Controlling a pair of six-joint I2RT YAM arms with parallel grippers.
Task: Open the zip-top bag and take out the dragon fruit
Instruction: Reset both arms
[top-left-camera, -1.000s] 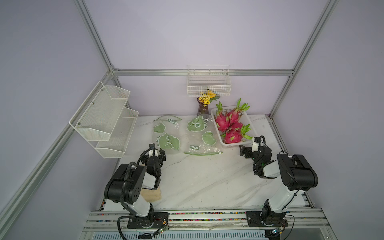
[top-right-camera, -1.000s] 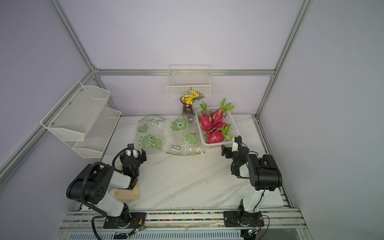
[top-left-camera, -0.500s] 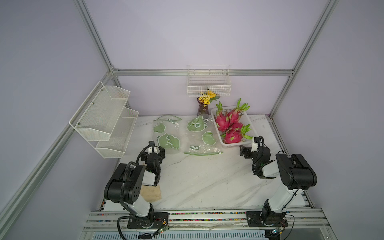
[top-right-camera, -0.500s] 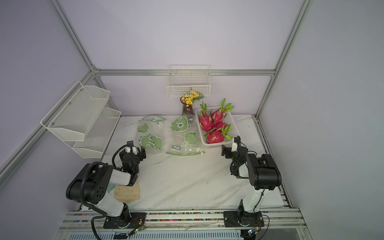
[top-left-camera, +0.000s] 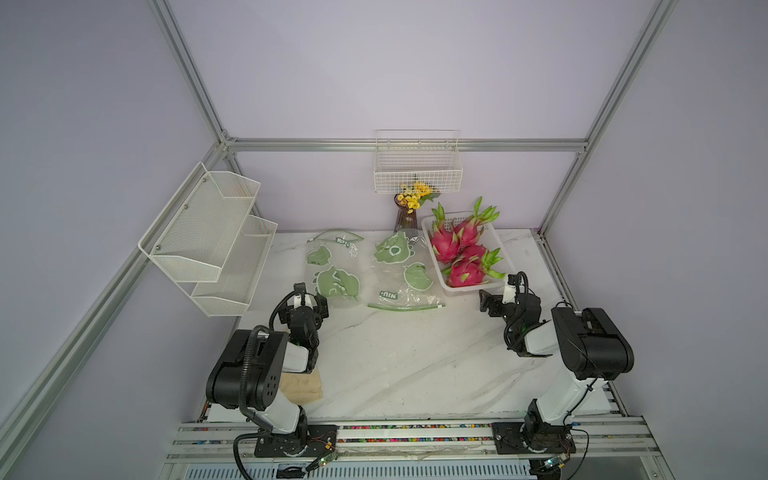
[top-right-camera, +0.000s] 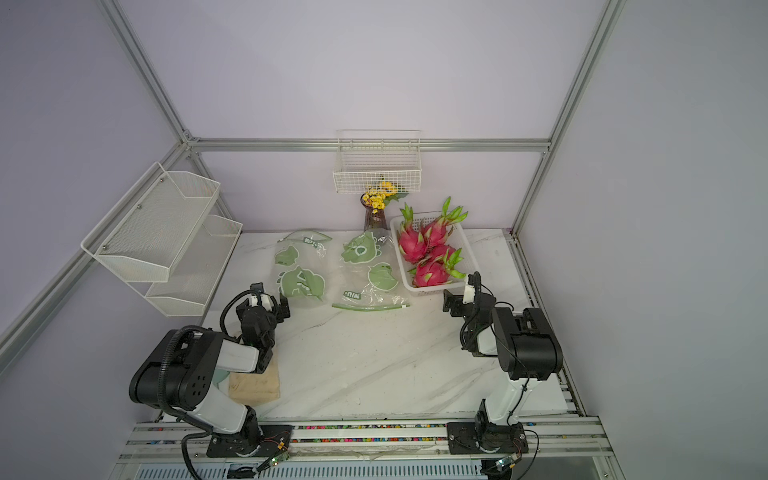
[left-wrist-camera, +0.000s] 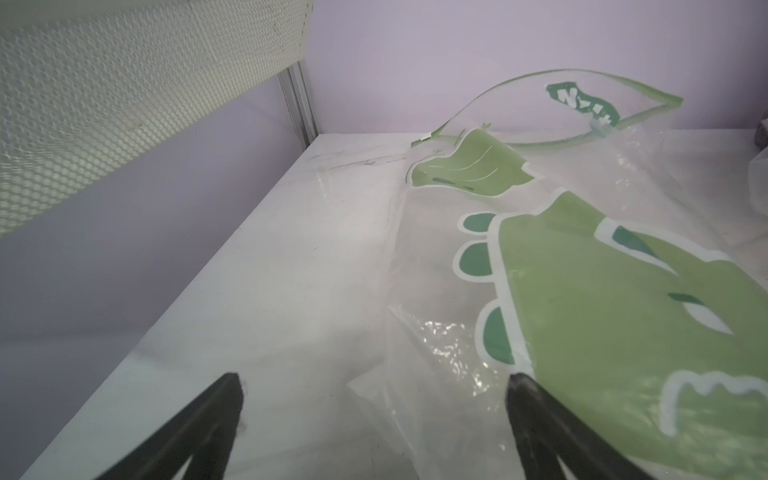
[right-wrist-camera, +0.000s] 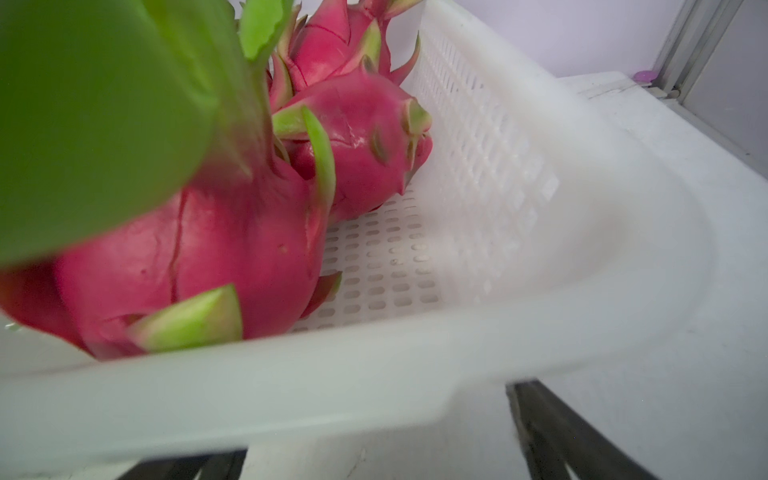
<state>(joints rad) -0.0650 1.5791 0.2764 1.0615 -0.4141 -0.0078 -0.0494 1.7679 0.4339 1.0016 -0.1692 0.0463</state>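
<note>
Both sets of jaws released: left gripper at lower-left corner of bag, right gripper by basket rim near dragon fruit; open tabletop below.

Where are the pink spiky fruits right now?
In both top views the dragon fruit lie piled in the white basket at the table's back right, beside the vase of yellow flowers and right of the clear bags.
</note>
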